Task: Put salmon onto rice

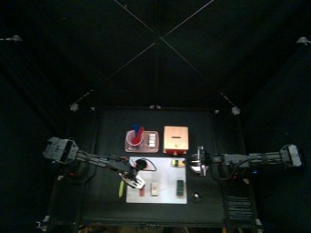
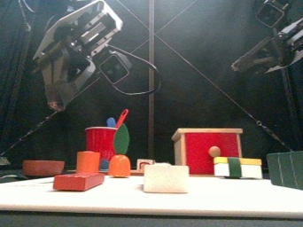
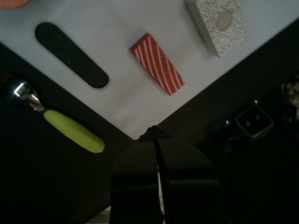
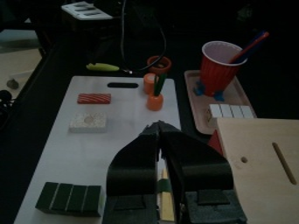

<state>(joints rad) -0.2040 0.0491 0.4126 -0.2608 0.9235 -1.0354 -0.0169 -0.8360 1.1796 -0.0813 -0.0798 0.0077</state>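
The salmon [image 3: 156, 64], an orange-red striped slab, lies flat on the white board [image 3: 105, 35]. It also shows in the right wrist view [image 4: 93, 99] and at the front left in the front view [image 2: 78, 182]. The rice [image 3: 222, 22], a white block, stands a short way from it on the board; it also shows in the right wrist view [image 4: 89, 122] and the front view [image 2: 166, 177]. My left gripper [image 3: 152, 134] hangs shut and empty above the board's edge, short of the salmon. My right gripper [image 4: 163, 131] is shut over the board's other end.
The board's handle hole and a yellow-green handled tool [image 3: 73, 131] lie near the salmon. A red cup [image 4: 222, 61] stands on a tray [image 4: 198, 109] beside a tan box [image 4: 263, 166]. Orange pieces [image 4: 153, 84], a bowl [image 4: 158, 63] and a dark green block [image 4: 66, 198] are also there.
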